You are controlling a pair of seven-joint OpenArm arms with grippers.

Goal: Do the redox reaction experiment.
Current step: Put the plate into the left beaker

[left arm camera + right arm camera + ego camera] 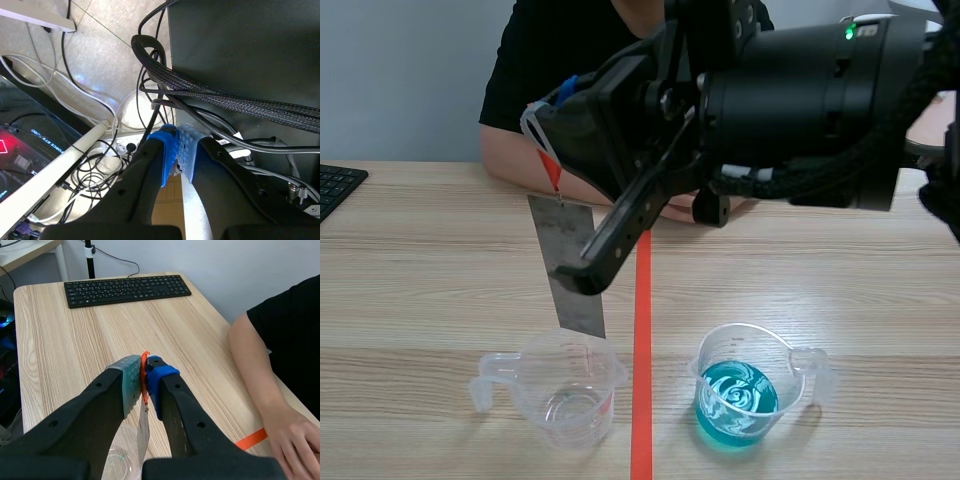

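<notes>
My right gripper (544,115) has come in across the scene's top and is shut on a red loop (552,172). From that loop hangs a grey metal strip (575,270). The strip's lower edge sits just above the rim of a clear measuring cup (565,385) with some colourless liquid in it. A second clear cup (745,390), right of the tape line, holds blue liquid. In the right wrist view the gripper (144,377) pinches the loop (144,360), with the strip (143,432) dangling toward the cup rim (120,462). My left gripper (177,150) is shut on nothing, off the table, above floor cables.
A person sits across the table, with a forearm (515,160) resting on it and a hand (295,440) near the tape. A black keyboard (127,289) lies at the far left corner (335,185). An orange-red tape line (641,350) runs between the cups.
</notes>
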